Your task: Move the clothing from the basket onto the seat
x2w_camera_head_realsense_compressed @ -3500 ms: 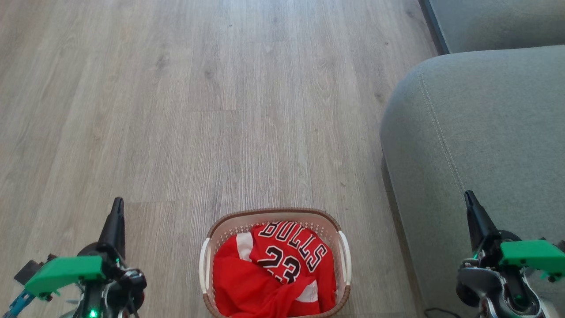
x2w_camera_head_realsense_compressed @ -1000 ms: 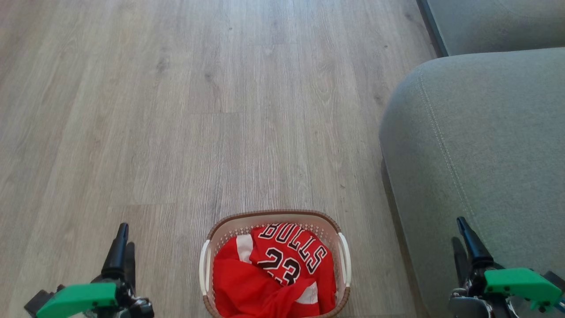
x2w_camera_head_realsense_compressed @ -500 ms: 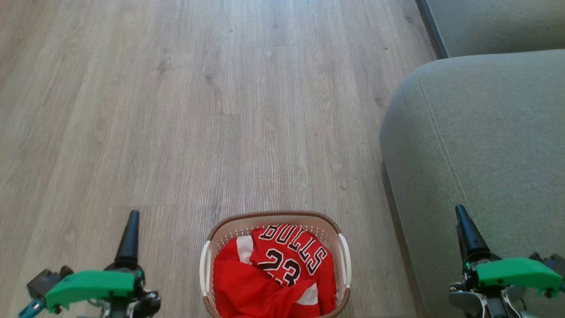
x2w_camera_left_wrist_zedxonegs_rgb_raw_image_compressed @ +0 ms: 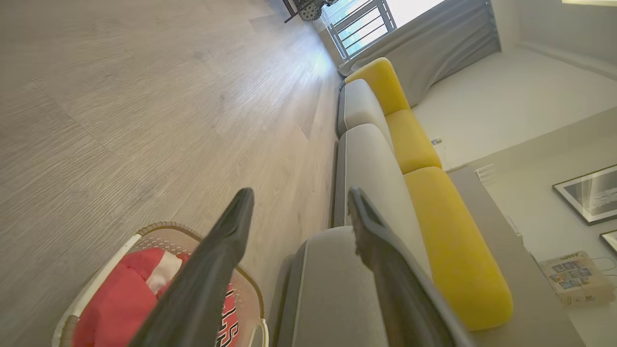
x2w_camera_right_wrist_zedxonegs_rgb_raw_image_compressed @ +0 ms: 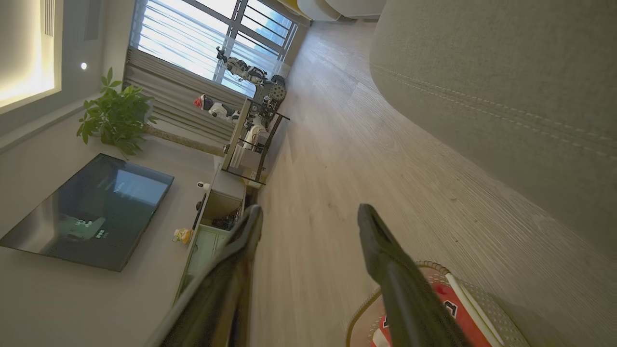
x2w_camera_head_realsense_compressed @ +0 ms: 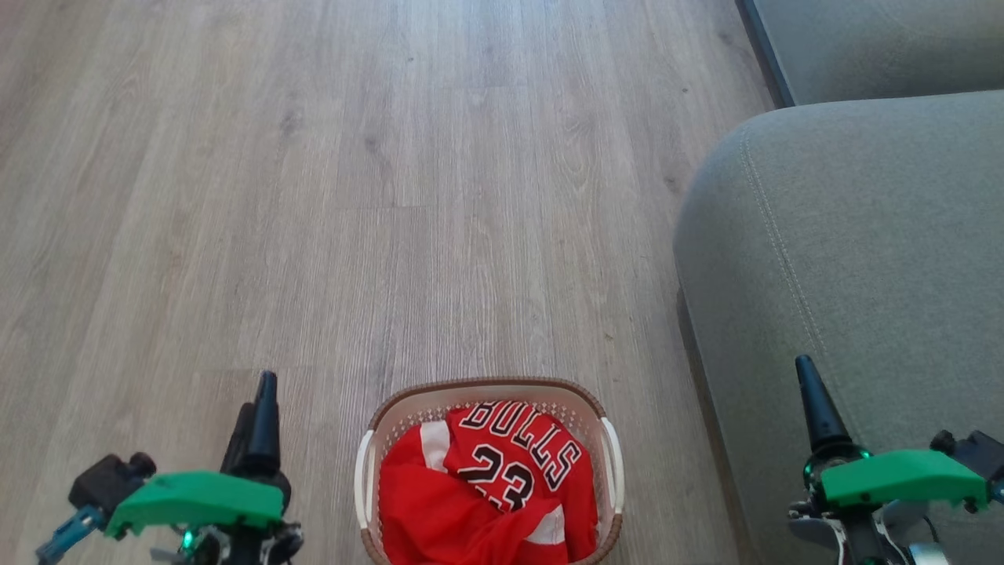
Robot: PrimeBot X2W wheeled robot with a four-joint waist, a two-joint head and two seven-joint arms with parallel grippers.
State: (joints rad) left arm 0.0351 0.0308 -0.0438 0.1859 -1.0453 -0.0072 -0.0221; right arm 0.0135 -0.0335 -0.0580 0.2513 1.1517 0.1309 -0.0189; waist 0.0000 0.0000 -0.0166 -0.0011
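Left claw (x2w_camera_left_wrist_zedxonegs_rgb_raw_image_compressed: 299, 195) and right claw (x2w_camera_right_wrist_zedxonegs_rgb_raw_image_compressed: 309, 209): two in all, fingers apart and holding nothing. One hangs on each side of the basket (x2w_camera_head_realsense_compressed: 486, 386), probably staged to reach in. The single basket stands on the floor (x2w_camera_head_realsense_compressed: 314, 196), just beside the seat (x2w_camera_head_realsense_compressed: 863, 235), which keeps the transfer short. The clothing (x2w_camera_head_realsense_compressed: 423, 502) lies inside the basket: two red garments. The lettered jersey (x2w_camera_head_realsense_compressed: 518, 451) lies uppermost, so it is the likely first pick. Seats: one.

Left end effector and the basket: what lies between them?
Bare wood floor, seen in the head view; the left end effector is apart from the basket.
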